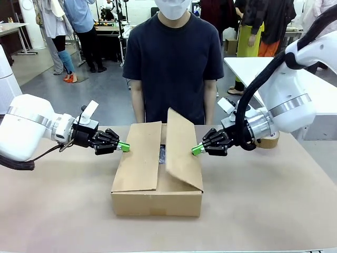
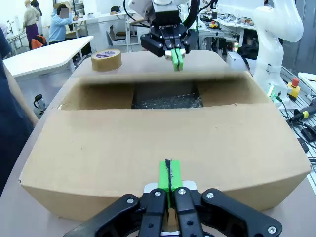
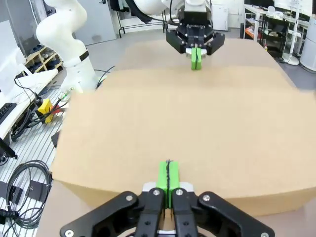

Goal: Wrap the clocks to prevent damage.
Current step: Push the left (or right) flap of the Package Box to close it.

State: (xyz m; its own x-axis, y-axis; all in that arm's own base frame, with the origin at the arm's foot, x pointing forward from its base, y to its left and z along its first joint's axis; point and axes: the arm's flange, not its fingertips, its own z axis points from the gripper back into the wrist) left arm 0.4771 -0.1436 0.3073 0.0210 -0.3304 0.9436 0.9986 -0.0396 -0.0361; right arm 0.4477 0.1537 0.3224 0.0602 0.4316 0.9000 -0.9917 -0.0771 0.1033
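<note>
Grippers at a cardboard box (image 1: 157,203) in the middle of the table (image 1: 58,216). Left gripper (image 1: 124,147), clenched with its green pads pressed flat together and nothing between them, meets with its tip the outer face of the left flap (image 1: 139,158), which lies folded down over its side of the box; the left wrist view shows the same pads (image 2: 169,174) against that flap. Right gripper (image 1: 197,149), likewise clenched and empty, touches with its tip the outer face of the right flap (image 1: 183,150), which is tilted over the opening. Between the two flaps a narrow gap remains, through which dark speckled material (image 2: 167,101) lies at the bottom of the box; whether it is a wrapped clock cannot be told. Behind the right arm a roll of brown tape (image 1: 269,140) rests on the table. At the far edge stands a person (image 1: 174,63) in a dark T-shirt, arms hanging down.
</note>
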